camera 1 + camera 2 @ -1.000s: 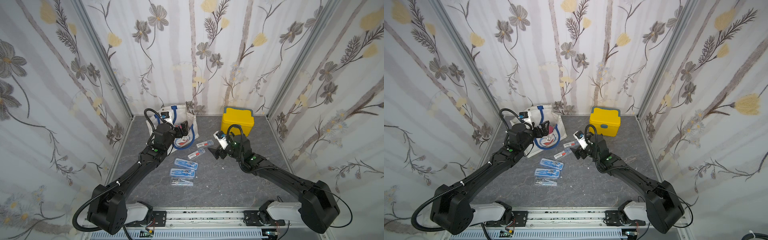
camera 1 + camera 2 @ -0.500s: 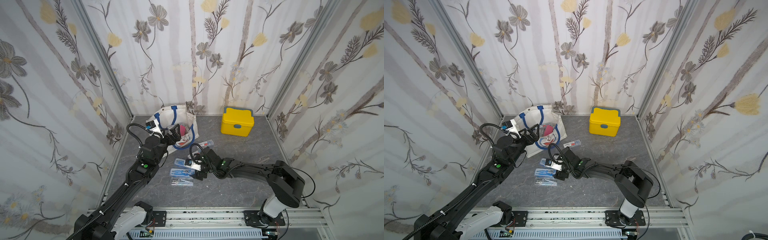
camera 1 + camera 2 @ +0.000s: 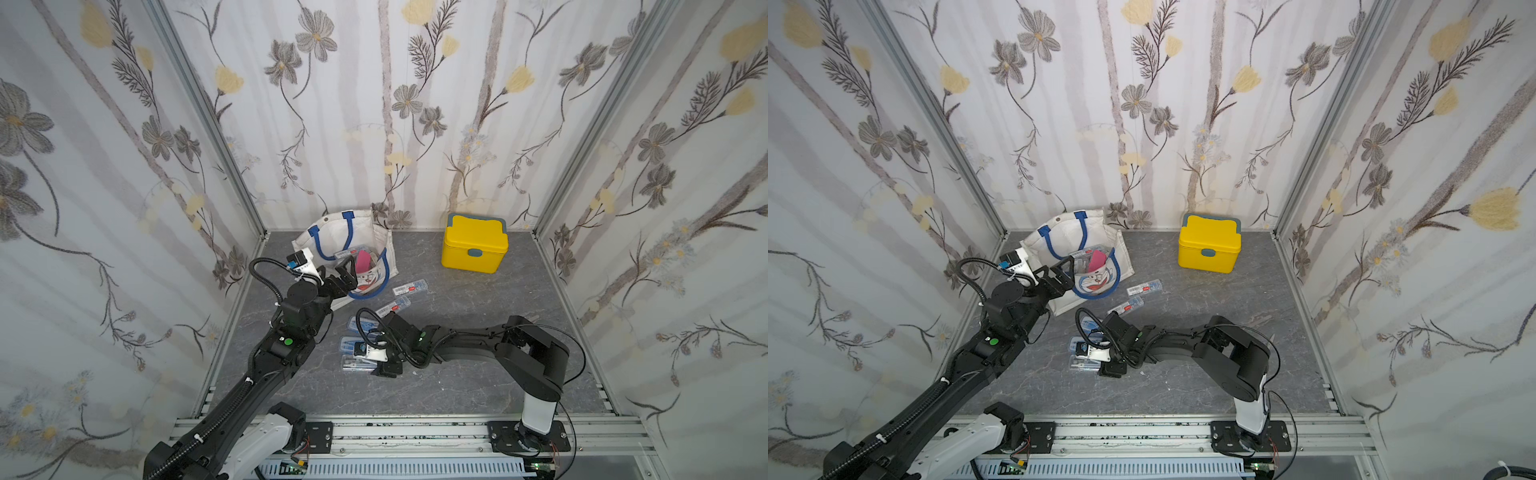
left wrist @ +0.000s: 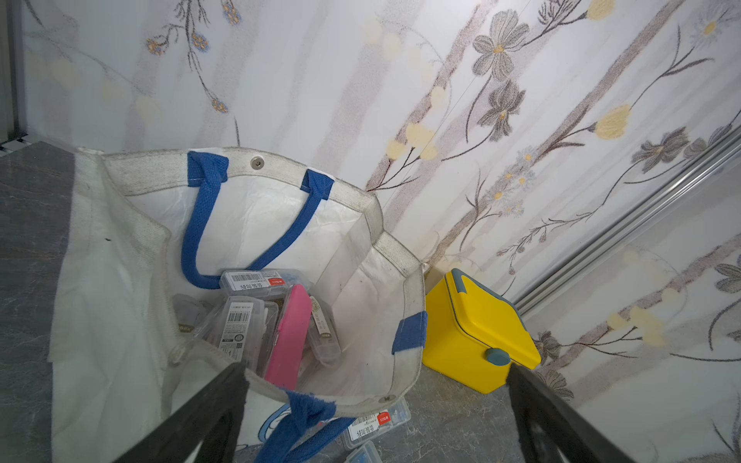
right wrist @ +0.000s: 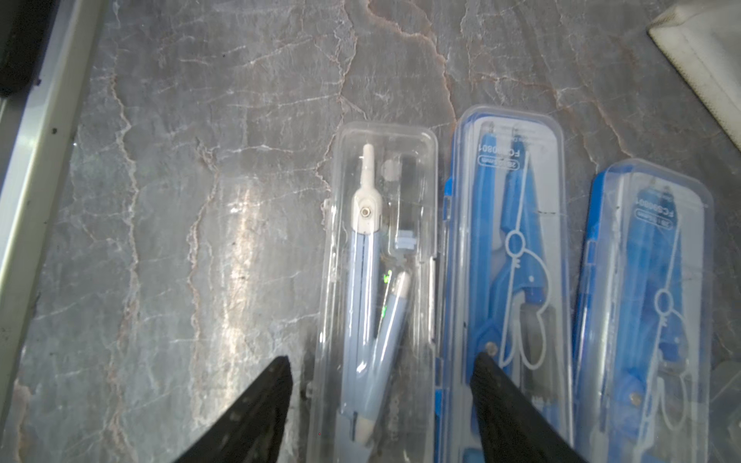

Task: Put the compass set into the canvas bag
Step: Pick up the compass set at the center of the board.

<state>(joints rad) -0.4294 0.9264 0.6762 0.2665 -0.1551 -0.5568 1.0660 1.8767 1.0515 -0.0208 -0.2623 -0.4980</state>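
Floral wallpaper point(image 3: 374, 104) in grey and yellow closes three sides of a grey marble-patterned desk point(image 3: 457, 386). At the back, toward the left wall, a white canvas bag point(image 3: 332, 235) with blue webbing handles and a blue cartoon cat face point(image 3: 1096, 283) stands open. Several clear cases and one pink case point(image 4: 288, 340) lie inside it. The left hand point(image 4: 377, 421) hovers at the bag's near rim, spread wide and carrying nothing. Whether a finger point(image 4: 208, 409) touches the rim I cannot tell. Low over mid-desk, the right hand point(image 5: 381, 401) is partly spread, its fingers either side of a compass set point(image 5: 377, 260). The set, with pale blue-grey legs and a white head, lies flat in a clear hard case. A slim gap shows on each side, so nothing is gripped. Just beside it lie a blue-edged clear case point(image 5: 509, 260) and a second blue-edged case point(image 5: 645, 300), printed "FC…0801", the middle lost in glare. White barcode stickers point(image 4: 254, 278) with a red patch mark cases in the bag, their characters too small to read. A yellow plastic box point(image 3: 473, 253) sits shut at the back right.
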